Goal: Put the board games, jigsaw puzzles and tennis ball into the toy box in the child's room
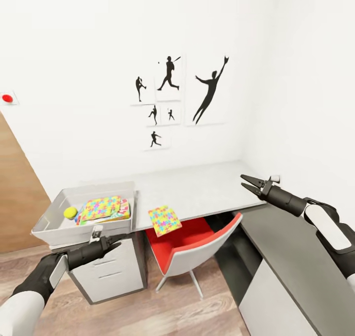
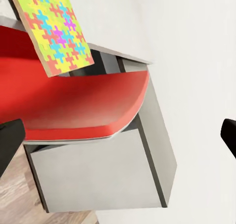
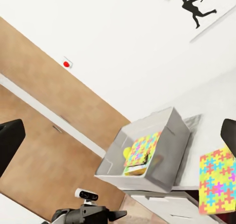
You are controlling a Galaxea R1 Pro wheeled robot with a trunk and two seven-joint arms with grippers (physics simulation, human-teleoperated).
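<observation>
Flared grey toy box (image 1: 49,222), flat jigsaw slab (image 1: 164,219) on smooth table (image 1: 207,188)

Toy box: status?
Left gripper open, right gripper open, both empty. Light-grey toy box holds jigsaw slab, yellow-green ball. Second jigsaw slab overhangs desk edge above red chair.

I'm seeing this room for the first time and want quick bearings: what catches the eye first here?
The brightest thing is the jigsaw puzzle, lying at the front edge of the grey table and jutting over a red chair. To its left stands the toy box, already holding a second puzzle and the tennis ball. Black sports silhouettes hang on the white wall above.
</observation>
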